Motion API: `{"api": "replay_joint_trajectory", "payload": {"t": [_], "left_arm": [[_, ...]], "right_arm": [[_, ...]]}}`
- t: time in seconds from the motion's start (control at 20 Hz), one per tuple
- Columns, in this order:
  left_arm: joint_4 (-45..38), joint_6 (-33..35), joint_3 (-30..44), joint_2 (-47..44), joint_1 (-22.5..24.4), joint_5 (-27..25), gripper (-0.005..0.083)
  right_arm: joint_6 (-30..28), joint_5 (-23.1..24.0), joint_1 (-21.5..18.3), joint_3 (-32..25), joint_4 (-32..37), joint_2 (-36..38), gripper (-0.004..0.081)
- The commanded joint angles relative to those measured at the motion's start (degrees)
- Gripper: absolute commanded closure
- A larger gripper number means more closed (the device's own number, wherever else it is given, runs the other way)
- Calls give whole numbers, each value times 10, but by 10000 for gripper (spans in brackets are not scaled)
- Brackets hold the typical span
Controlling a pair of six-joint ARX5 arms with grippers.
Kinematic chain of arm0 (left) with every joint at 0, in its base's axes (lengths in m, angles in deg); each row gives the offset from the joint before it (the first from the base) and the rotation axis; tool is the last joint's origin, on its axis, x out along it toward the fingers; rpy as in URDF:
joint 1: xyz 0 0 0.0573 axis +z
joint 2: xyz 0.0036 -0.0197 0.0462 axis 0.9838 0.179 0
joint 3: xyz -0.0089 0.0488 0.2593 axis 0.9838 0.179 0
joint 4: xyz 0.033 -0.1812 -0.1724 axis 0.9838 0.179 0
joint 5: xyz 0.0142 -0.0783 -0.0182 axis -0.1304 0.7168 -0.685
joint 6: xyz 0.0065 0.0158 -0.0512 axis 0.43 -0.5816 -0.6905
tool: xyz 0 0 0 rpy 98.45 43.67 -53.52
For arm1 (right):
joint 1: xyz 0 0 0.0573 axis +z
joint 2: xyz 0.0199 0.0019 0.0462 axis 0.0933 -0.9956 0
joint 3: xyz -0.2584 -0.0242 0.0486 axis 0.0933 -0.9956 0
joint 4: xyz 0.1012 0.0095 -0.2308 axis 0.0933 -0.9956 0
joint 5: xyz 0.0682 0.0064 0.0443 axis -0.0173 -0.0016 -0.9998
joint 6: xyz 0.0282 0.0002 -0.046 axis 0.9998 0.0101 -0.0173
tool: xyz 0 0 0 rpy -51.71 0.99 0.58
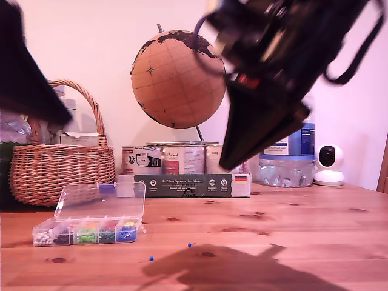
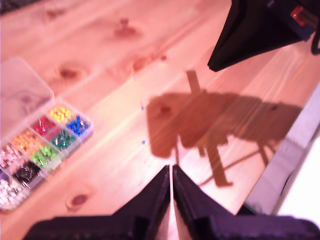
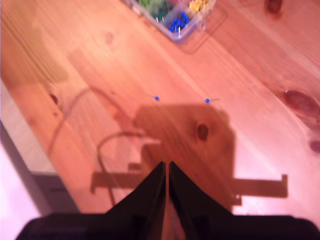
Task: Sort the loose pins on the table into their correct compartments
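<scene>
Two blue loose pins (image 1: 190, 245) (image 1: 151, 258) lie on the pine table (image 1: 291, 230), to the exterior view's right of the clear box. They also show as blue pins (image 3: 156, 98) (image 3: 206, 100) and as faint pin specks (image 2: 142, 106) (image 2: 143, 142). The compartments (image 1: 85, 233) (image 2: 45, 145) (image 3: 175, 15) hold coloured pins under the raised lid (image 1: 100, 203). My second gripper (image 3: 166, 165) (image 1: 224, 165) (image 2: 215, 62) hangs high over the table, shut and empty. My first gripper (image 2: 171, 170) is shut and empty; its dark arm (image 1: 30, 79) fills the exterior view's upper left.
A wicker basket (image 1: 57, 163) stands behind the box. Along the back are a globe (image 1: 176, 79), tins (image 1: 176, 159), a flat dark carton (image 1: 191, 185), a water bottle (image 1: 288, 163) and a white camera (image 1: 329, 165). The table edge (image 2: 280, 170) (image 3: 30, 150) lies near both wrists.
</scene>
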Motion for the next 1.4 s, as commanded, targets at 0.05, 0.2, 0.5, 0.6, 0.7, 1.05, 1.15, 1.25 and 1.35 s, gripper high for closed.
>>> {"api": "replay_joint_trajectory", "payload": {"t": [0.05, 0.2, 0.5, 0.6, 0.7, 1.05, 1.15, 1.25, 1.35], "left_arm": [[-16, 16, 8, 54, -1, 0, 794], [-36, 28, 8, 96, -1, 1, 794], [-52, 31, 8, 128, -1, 1, 794], [-52, 30, 8, 128, -1, 1, 794], [-52, 30, 8, 128, -1, 1, 794], [-61, 31, 8, 128, -1, 1, 794], [-61, 31, 8, 128, -1, 1, 794], [-60, 31, 8, 128, -1, 1, 794], [-61, 30, 8, 128, -1, 1, 794]], "right_arm": [[1, 0, 2, 38, -8, -30, 782], [51, 0, 2, 82, -47, -62, 782], [-64, 0, 1, 125, -74, -103, 782], [-179, 0, 1, 125, -67, -103, 782], [-325, 0, 1, 125, -71, -103, 782], [-589, -5, 1, 125, -68, -103, 783], [-585, -7, 2, 125, -62, -103, 782], [-583, -6, 2, 125, -62, -103, 782], [-569, -6, 2, 125, -64, -103, 782]]}}
